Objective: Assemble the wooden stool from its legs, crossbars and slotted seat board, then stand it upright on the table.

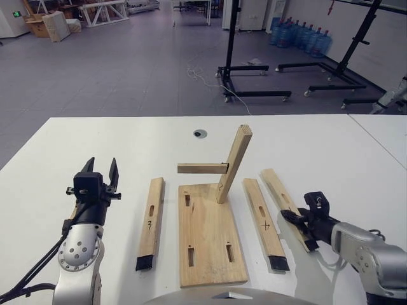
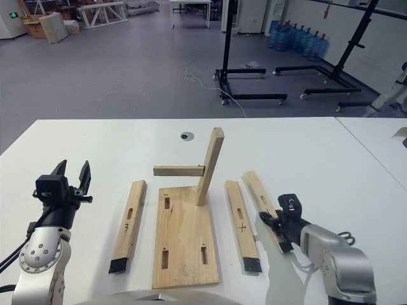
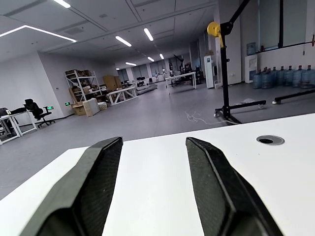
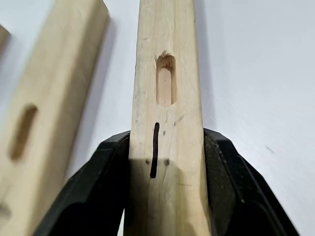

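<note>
Clamps rightmost leg (image 4: 167, 59) crosswise in right gripper (image 4: 166, 162), long axis running straight ahead from jaws; notes left gripper (image 1: 102, 166) spread, empty, farther off.

Bright, even indoor light. We note ceiling strip lights (image 3: 123, 41) running back into the hall. The white table (image 1: 127, 140) reads bright across the lower frame, without hard glare. A thin, soft shadow lies along the leg (image 4: 167, 123). The grey floor (image 1: 127, 70) above is dimmer.
</note>
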You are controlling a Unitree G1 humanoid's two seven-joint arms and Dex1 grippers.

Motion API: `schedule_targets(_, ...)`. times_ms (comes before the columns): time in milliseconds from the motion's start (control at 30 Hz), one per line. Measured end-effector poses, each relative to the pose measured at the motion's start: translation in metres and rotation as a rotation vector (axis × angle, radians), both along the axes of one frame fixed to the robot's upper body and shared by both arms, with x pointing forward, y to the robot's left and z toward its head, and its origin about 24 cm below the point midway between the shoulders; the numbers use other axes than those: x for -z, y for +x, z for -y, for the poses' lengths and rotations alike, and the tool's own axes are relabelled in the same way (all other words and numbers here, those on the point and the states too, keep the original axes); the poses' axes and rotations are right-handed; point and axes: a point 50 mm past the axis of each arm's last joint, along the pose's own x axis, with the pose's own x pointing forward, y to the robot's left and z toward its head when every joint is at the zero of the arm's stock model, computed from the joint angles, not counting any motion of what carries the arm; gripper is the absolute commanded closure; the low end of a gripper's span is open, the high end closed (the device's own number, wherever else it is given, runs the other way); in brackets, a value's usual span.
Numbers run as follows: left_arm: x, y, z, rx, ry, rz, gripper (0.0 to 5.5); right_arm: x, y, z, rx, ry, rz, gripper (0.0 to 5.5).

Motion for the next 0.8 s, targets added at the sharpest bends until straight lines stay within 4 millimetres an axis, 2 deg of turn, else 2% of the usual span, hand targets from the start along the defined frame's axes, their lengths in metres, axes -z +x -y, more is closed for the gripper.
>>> schedule_targets(67, -0.003, 0.004, -0.001, 0.026, -0.057, 0.027, 3.16, -0.009, 0.021, 0.004, 0.045, 0.033, 0.120, 3.48)
schedule_targets(200, -0.010, 0.009, -0.006, 0.053, -0.196, 0.067, 3.16, -0.041, 0.058, 0.016, 0.110, 0.085, 0.392, 3.48)
schedule_targets(267, -0.015, 0.012, -0.008, 0.078, -0.259, 0.087, 3.16, -0.078, 0.084, 0.018, 0.095, 0.191, 0.598, 3.48)
schedule_targets(333, -0.022, 0.015, -0.003, 0.168, -0.317, 0.107, 3.16, -0.119, 0.100, 0.002, -0.059, 0.372, 0.756, 3.48)
schedule_targets(367, -0.027, 0.016, 0.002, 0.240, -0.343, 0.123, 3.16, -0.140, 0.101, -0.012, -0.185, 0.480, 0.815, 3.48)
schedule_targets(433, -0.031, 0.014, 0.007, 0.354, -0.414, 0.139, 3.16, -0.164, 0.091, -0.034, -0.389, 0.654, 0.861, 3.48)
schedule_targets(533, -0.035, 0.004, 0.019, 0.601, -0.609, 0.147, 2.84, -0.179, 0.071, -0.057, -0.625, 0.915, 0.823, 3.48)
schedule_targets(600, -0.039, -0.010, 0.029, 0.843, -0.702, 0.097, 2.52, -0.191, 0.046, -0.085, -0.891, 1.007, 0.772, 3.48)
schedule_targets(633, -0.044, -0.018, 0.035, 0.981, -0.724, 0.065, 2.39, -0.192, 0.032, -0.106, -1.053, 1.012, 0.715, 3.48)
schedule_targets(667, -0.047, -0.022, 0.038, 1.049, -0.748, 0.053, 2.24, -0.188, 0.028, -0.117, -1.107, 1.007, 0.683, 3.48)
schedule_targets(800, -0.054, -0.026, 0.047, 1.259, -0.785, -0.018, 1.75, -0.163, 0.027, -0.142, -1.200, 0.954, 0.573, 3.48)
